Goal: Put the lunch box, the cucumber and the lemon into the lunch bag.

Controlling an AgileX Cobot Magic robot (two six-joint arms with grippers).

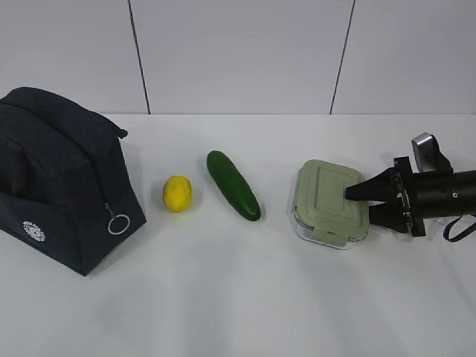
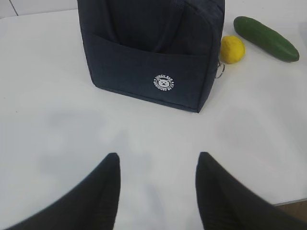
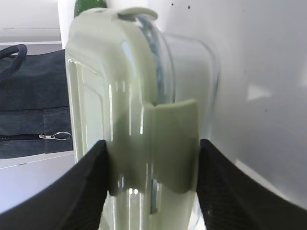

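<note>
The lunch box (image 1: 327, 201), clear with a pale green lid, lies on the white table at the right. My right gripper (image 1: 361, 202) reaches in from the right and is shut on its near end. In the right wrist view the box (image 3: 134, 96) fills the frame edge-on, and both fingers of the gripper (image 3: 152, 143) press against its clip end. The cucumber (image 1: 233, 184) and the lemon (image 1: 178, 193) lie in the middle. The navy lunch bag (image 1: 59, 171) stands at the left. My left gripper (image 2: 158, 155) hovers open and empty in front of the bag (image 2: 148, 52).
The bag's zipper ring (image 1: 118, 224) hangs on the side facing the lemon. A pale panelled wall (image 1: 238, 52) closes off the back of the table. The table's near edge (image 2: 292, 201) shows at the lower right of the left wrist view.
</note>
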